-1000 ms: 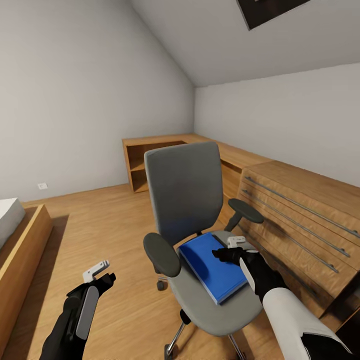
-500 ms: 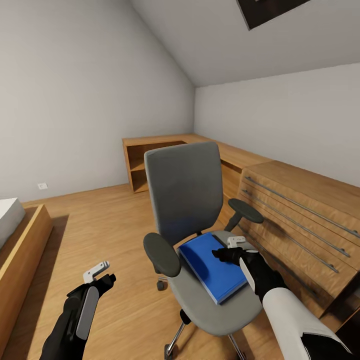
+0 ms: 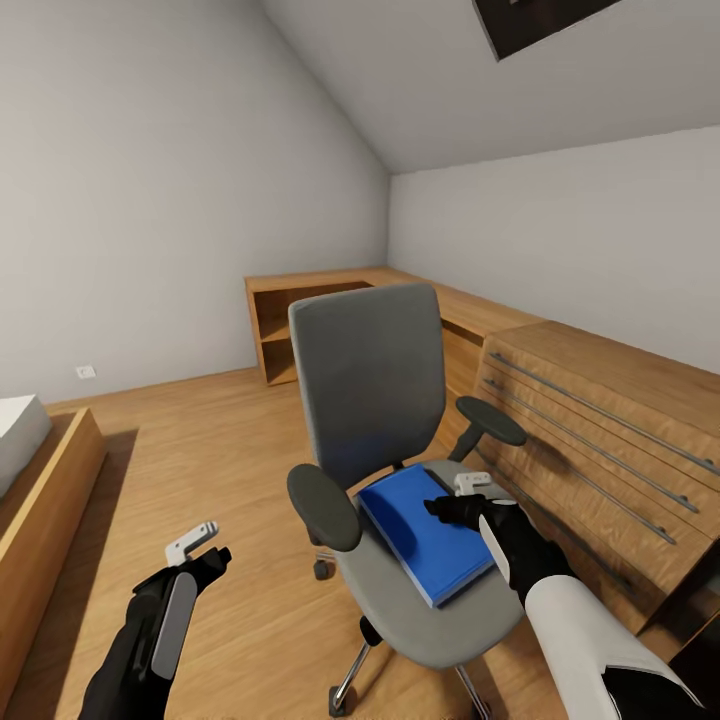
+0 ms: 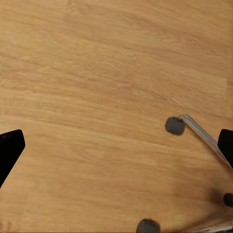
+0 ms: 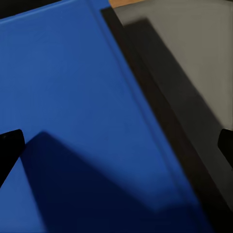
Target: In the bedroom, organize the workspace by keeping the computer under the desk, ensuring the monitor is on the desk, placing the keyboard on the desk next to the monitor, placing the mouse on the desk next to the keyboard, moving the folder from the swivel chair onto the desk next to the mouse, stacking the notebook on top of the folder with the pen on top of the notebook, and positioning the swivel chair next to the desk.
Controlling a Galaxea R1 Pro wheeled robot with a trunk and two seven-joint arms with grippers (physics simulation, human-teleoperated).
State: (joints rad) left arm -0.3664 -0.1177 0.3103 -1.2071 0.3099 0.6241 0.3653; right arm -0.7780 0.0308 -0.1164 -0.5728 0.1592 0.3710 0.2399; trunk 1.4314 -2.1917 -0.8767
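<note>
You are on the folder step: the blue folder [image 3: 430,535] lies flat on the grey seat of the swivel chair [image 3: 372,400], and your right gripper [image 3: 455,500] hangs just above it, fingers spread wide and holding nothing. In the right wrist view the folder's [image 5: 73,121] long edge runs between the two fingertips, one over the blue cover, the other over bare seat. Next, I judge, you must lower and close on that edge. The cover looks thin, smooth and rigid. Your left gripper [image 3: 200,548] hangs over the wooden floor [image 4: 97,73], also spread open and empty.
</note>
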